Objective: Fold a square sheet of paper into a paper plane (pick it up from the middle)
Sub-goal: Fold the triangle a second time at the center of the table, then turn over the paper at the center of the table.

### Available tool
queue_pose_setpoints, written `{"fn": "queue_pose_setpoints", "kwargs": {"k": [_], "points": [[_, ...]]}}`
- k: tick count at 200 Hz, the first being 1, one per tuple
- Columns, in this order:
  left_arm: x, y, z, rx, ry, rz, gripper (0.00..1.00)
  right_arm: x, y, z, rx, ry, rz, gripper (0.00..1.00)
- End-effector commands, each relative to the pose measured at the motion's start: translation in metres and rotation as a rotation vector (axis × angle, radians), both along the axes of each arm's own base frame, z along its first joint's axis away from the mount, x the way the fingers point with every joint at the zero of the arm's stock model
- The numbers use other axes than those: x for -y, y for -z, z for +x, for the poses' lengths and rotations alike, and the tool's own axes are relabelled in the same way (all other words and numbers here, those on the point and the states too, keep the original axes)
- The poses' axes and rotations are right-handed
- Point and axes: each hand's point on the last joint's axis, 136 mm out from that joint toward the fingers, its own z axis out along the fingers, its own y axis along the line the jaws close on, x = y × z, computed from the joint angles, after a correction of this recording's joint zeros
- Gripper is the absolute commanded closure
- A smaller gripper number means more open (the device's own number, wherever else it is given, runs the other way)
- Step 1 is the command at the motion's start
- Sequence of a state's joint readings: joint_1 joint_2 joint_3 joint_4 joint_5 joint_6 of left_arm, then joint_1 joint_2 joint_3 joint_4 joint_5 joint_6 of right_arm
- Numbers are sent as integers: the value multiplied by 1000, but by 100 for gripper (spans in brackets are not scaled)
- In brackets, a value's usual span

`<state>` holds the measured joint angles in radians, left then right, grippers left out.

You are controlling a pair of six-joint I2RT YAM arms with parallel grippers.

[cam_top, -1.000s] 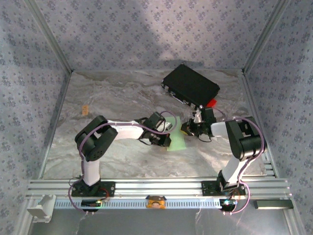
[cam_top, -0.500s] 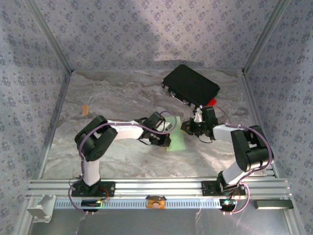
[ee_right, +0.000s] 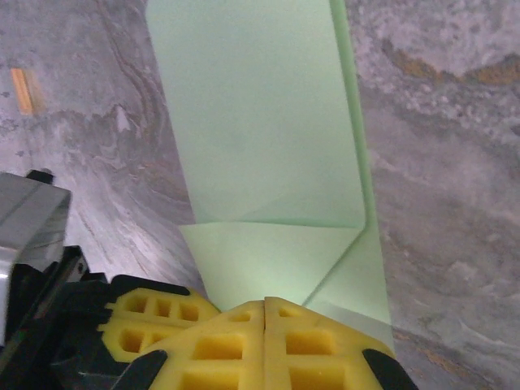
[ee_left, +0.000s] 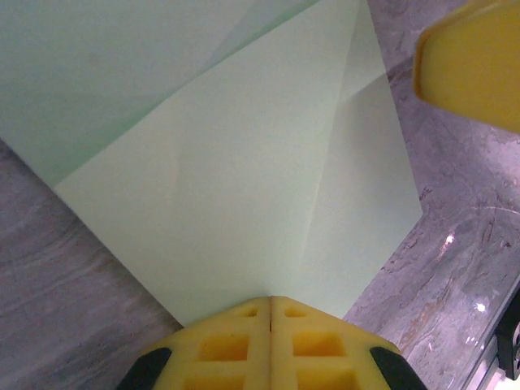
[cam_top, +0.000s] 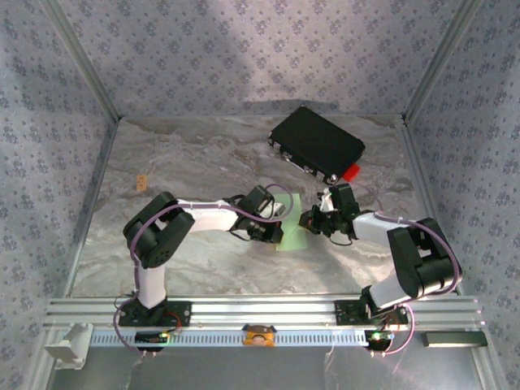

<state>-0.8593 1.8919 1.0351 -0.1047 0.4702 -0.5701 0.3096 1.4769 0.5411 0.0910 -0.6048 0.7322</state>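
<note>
Right gripper [cam_top: 311,219] has its yellow pads nearly closed with a slight gap, their tips at the near end of the square sheet of pale green paper [cam_top: 293,234]. The left gripper [cam_top: 280,224] is fully closed on the sheet's opposite side. Whether either one pinches a layer or only presses down, I cannot tell.

Over the last second the right arm's elbow has swung out toward the lower right of the overhead frame. Its gripper has slid slightly down along the sheet, while the left arm and the paper have stayed put. That reads as a crease being run flat while the other arm pins the sheet, so the task looks to be mid-fold, with no plane yet.

Overhead, the sheet is a narrow strip at frame centre on the grey marbled table [cam_top: 195,162], well apart from the black rectangular case [cam_top: 317,145] at upper right. The left wrist view adds the paper [ee_left: 244,179] with diagonal flaps meeting at its closed fingers [ee_left: 270,302]. The right wrist view shows the paper [ee_right: 260,146] with a short cross-fold just ahead of its pads [ee_right: 266,307].
</note>
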Motion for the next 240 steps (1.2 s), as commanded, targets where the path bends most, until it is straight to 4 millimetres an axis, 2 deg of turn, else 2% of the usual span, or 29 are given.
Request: {"fn": "queue_pose_setpoints", "kwargs": {"k": [1,36,65,111,152,187,240], "points": [[-6,-11,4,13,-16,20,98,6,2,-7,-33,10,-52,97],[7,-37,23,72,-18,-22,94,11,7,-16,-53,13,-78,96],[14,-44,38,93,-20,-35,92,15,3,-19,-37,34,-90,93],[3,-25,47,65,-23,7,90,14,1,-30,-63,20,-90,85],[0,-5,42,32,-2,41,91,12,8,-42,-95,15,-108,71],[-8,8,36,14,-4,72,92,10,11,-47,-113,4,-140,67],[-10,11,31,7,-3,75,92,4,16,-45,-121,1,-146,59]]}}
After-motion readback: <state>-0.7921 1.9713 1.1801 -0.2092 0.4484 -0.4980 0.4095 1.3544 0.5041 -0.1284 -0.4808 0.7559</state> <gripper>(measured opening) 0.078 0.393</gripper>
